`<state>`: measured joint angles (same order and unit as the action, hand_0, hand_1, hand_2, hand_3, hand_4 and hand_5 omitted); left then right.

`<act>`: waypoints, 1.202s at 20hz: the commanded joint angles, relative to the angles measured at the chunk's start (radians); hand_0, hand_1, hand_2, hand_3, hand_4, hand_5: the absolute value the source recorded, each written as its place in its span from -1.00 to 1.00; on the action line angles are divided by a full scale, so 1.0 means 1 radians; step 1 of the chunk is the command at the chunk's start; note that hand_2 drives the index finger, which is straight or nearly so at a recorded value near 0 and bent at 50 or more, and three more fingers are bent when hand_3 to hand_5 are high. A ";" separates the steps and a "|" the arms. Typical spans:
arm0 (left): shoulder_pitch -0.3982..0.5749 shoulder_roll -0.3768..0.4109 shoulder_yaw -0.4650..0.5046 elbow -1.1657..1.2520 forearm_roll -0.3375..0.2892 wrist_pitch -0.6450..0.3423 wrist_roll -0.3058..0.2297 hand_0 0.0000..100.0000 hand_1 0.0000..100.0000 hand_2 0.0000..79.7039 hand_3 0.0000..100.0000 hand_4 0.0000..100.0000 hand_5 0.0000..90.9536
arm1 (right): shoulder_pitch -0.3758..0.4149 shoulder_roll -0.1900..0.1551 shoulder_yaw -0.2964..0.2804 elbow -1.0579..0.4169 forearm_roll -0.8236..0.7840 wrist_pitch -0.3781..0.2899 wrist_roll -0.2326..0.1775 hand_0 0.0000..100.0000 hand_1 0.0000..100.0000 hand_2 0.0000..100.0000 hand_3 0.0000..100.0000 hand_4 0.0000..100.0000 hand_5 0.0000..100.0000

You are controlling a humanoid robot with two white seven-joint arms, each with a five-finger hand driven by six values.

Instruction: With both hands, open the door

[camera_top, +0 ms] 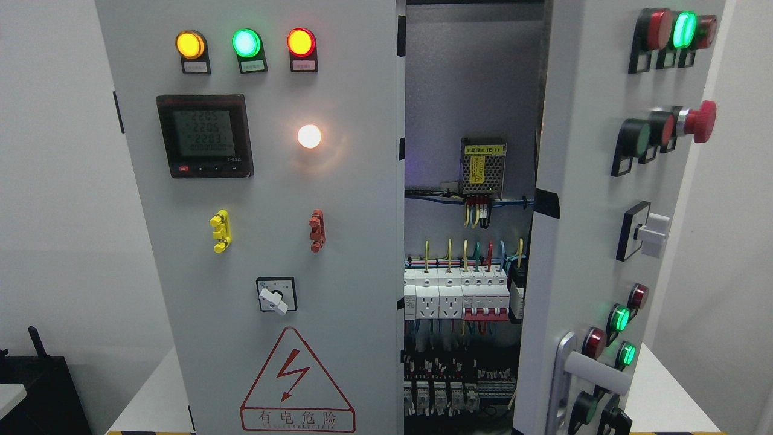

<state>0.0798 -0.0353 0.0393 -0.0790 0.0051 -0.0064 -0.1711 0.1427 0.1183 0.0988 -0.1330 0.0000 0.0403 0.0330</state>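
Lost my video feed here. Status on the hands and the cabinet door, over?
Neither hand in view. Right door swung partly open, wiring exposed. Left door shut. Nothing blocking the doors.

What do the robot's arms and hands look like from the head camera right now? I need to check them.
Neither arm nor hand shows in the head view, so nothing can be said of their look. Only the grey cabinet is visible, its right door swung open on the wiring inside.
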 commanded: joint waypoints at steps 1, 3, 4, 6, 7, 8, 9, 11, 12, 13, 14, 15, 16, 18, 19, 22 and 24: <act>0.000 0.000 -0.004 0.002 0.019 0.000 -0.001 -1.00 -1.00 -1.00 -1.00 -0.94 -1.00 | 0.000 0.000 -0.002 0.000 -0.026 0.000 0.001 -1.00 -1.00 -1.00 -1.00 -1.00 -1.00; 0.000 0.000 -0.004 0.002 0.019 0.000 -0.001 -1.00 -1.00 -1.00 -1.00 -0.94 -1.00 | 0.000 0.000 -0.002 0.000 -0.026 0.000 0.001 -1.00 -1.00 -1.00 -1.00 -1.00 -1.00; 0.000 0.000 -0.004 0.002 0.019 0.000 -0.001 -1.00 -1.00 -1.00 -1.00 -0.94 -1.00 | 0.000 0.000 -0.002 0.000 -0.026 0.000 0.001 -1.00 -1.00 -1.00 -1.00 -1.00 -1.00; 0.000 0.000 -0.004 0.002 0.019 0.000 -0.001 -1.00 -1.00 -1.00 -1.00 -0.94 -1.00 | 0.000 0.001 -0.002 0.000 -0.026 0.000 0.001 -1.00 -1.00 -1.00 -1.00 -1.00 -1.00; 0.000 0.000 -0.004 0.002 0.019 0.000 -0.001 -1.00 -1.00 -1.00 -1.00 -0.94 -1.00 | 0.000 0.000 -0.002 0.000 -0.026 0.000 0.001 -1.00 -1.00 -1.00 -1.00 -1.00 -1.00; 0.000 0.000 -0.006 0.002 0.019 0.000 -0.001 -1.00 -1.00 -1.00 -1.00 -0.94 -1.00 | 0.000 0.000 -0.002 0.000 -0.026 0.000 0.001 -1.00 -1.00 -1.00 -1.00 -1.00 -1.00; 0.000 0.000 -0.006 0.002 0.019 0.000 -0.001 -1.00 -1.00 -1.00 -1.00 -0.94 -1.00 | 0.000 0.000 -0.002 0.000 -0.026 0.000 0.001 -1.00 -1.00 -1.00 -1.00 -1.00 -1.00; 0.000 0.000 -0.015 -0.001 0.018 0.000 -0.001 -1.00 -1.00 -1.00 -1.00 -0.94 -1.00 | 0.000 0.000 -0.002 0.000 -0.026 0.000 0.001 -1.00 -1.00 -1.00 -1.00 -1.00 -1.00; 0.000 0.000 -0.015 -0.002 0.019 0.000 -0.002 -1.00 -1.00 -1.00 -1.00 -0.94 -1.00 | -0.002 0.000 -0.002 0.000 -0.026 0.000 0.001 -1.00 -1.00 -1.00 -1.00 -1.00 -1.00; 0.001 -0.003 -0.015 -0.007 0.018 -0.001 -0.002 -1.00 -1.00 -1.00 -1.00 -0.94 -1.00 | 0.000 0.000 -0.002 0.000 -0.026 0.000 0.001 -1.00 -1.00 -1.00 -1.00 -1.00 -1.00; 0.009 -0.005 -0.015 -0.021 0.018 -0.004 -0.002 -1.00 -1.00 -1.00 -1.00 -0.94 -1.00 | 0.000 0.000 -0.002 0.000 -0.026 0.000 0.001 -1.00 -1.00 -1.00 -1.00 -1.00 -1.00; 0.018 -0.006 -0.015 -0.051 0.018 -0.007 -0.002 -1.00 -1.00 -1.00 -1.00 -0.94 -1.00 | 0.000 0.000 -0.002 0.000 -0.026 0.000 0.001 -1.00 -1.00 -1.00 -1.00 -1.00 -1.00; 0.049 -0.008 -0.016 -0.103 0.018 -0.007 -0.002 -1.00 -1.00 -1.00 -1.00 -0.94 -1.00 | -0.002 0.000 -0.002 0.000 -0.026 0.000 0.001 -1.00 -1.00 -1.00 -1.00 -1.00 -1.00; 0.135 0.000 -0.032 -0.267 0.019 -0.006 -0.002 -1.00 -1.00 -1.00 -1.00 -0.94 -1.00 | 0.000 0.000 -0.002 0.000 -0.026 0.000 0.001 -1.00 -1.00 -1.00 -1.00 -1.00 -1.00; 0.191 0.003 -0.042 -0.362 0.019 -0.006 -0.002 -1.00 -1.00 -1.00 -1.00 -0.94 -1.00 | 0.000 0.000 -0.002 0.000 -0.026 0.000 0.001 -1.00 -1.00 -1.00 -1.00 -1.00 -1.00; 0.326 0.064 -0.082 -0.644 0.048 -0.006 -0.011 -1.00 -1.00 -1.00 -1.00 -0.94 -1.00 | 0.000 0.000 -0.002 0.000 -0.026 0.000 0.001 -1.00 -1.00 -1.00 -1.00 -1.00 -1.00; 0.379 0.103 -0.085 -0.775 0.123 -0.007 -0.053 -1.00 -1.00 -1.00 -1.00 -0.94 -1.00 | 0.000 0.000 -0.002 0.000 -0.026 0.000 0.001 -1.00 -1.00 -1.00 -1.00 -1.00 -1.00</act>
<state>0.2905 -0.0150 -0.0014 -0.3433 0.0368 -0.0136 -0.1909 0.1427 0.1183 0.0968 -0.1334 0.0000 0.0402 0.0334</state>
